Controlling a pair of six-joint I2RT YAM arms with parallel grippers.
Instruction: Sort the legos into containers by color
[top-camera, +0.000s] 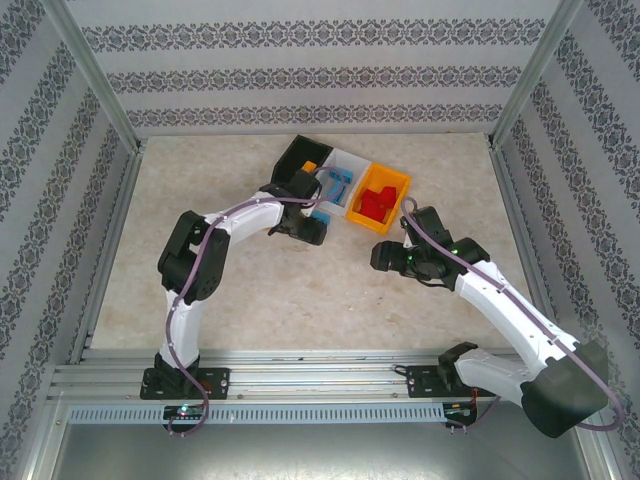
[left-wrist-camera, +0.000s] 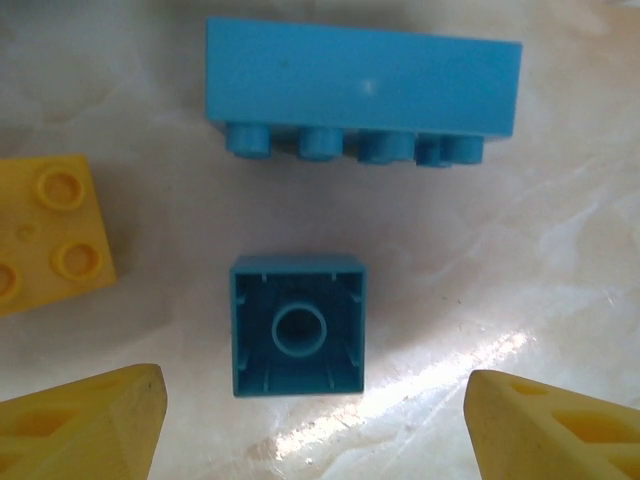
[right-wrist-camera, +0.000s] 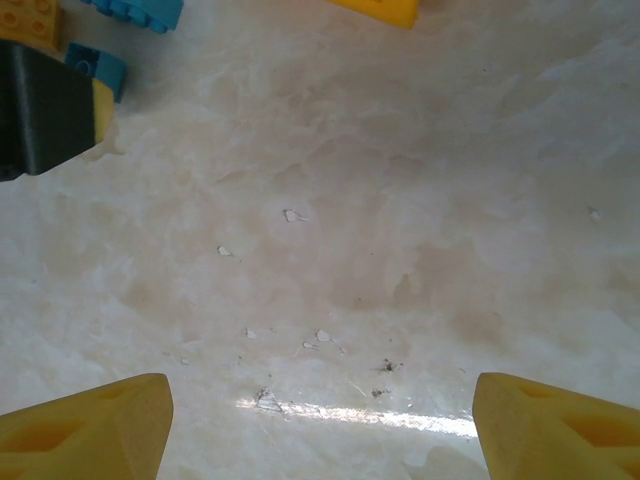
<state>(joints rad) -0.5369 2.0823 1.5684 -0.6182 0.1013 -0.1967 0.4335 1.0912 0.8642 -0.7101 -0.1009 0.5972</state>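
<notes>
Jaws apart, the left gripper (left-wrist-camera: 315, 432) straddles an upturned light-blue square brick (left-wrist-camera: 298, 325); next, pinch its sides, probably for the white bin (top-camera: 352, 157); right gripper (right-wrist-camera: 320, 425) likewise apart, empty.

The left arm (top-camera: 182, 325) and the right arm (top-camera: 505, 300) are showing white tubular links between chunky black joint housings. Each is trailing a grey-purple cable (top-camera: 207, 250) along its length and ending in a black base plate (top-camera: 185, 380) toward 6 o'clock of the overhead view, and a small green light is glowing on the right arm's wrist housing. The left gripper (left-wrist-camera: 316, 425) and the right gripper (right-wrist-camera: 322, 425) are presenting yellow wedge-shaped fingers (left-wrist-camera: 85, 420) with ribbed hollows, at 7 and 5 o'clock of each wrist view.
</notes>
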